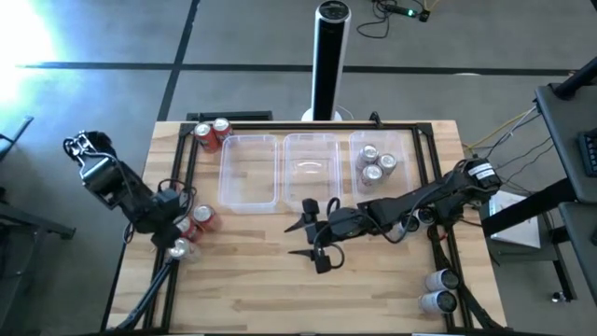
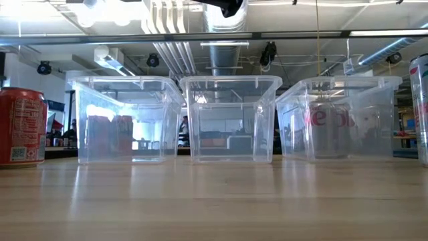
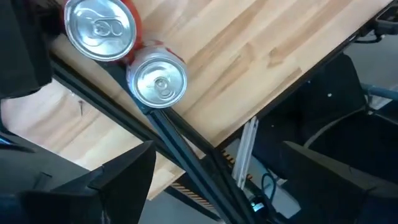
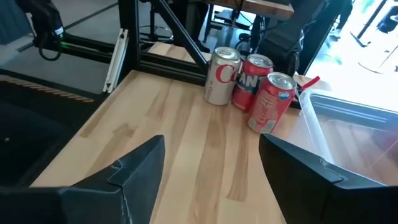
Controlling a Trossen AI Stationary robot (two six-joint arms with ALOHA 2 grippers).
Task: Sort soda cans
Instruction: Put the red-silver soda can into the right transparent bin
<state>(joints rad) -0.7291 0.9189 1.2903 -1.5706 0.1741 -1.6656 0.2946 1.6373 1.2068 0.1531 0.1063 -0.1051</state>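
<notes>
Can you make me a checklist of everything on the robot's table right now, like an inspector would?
Surface: wooden table, bare across the front middle.
Job's things: three silver cans inside the right tub; two red cans at the back left corner; red cans at the left edge; two silver cans at the front right corner.
Clutter: left tub and middle tub hold no cans.
Hands: left hand open beside the left-edge cans; right hand open over the table's middle, holding nothing.
Cables: wires run off the table's right side.
Surroundings: black tower behind the table; grey floor.
</notes>
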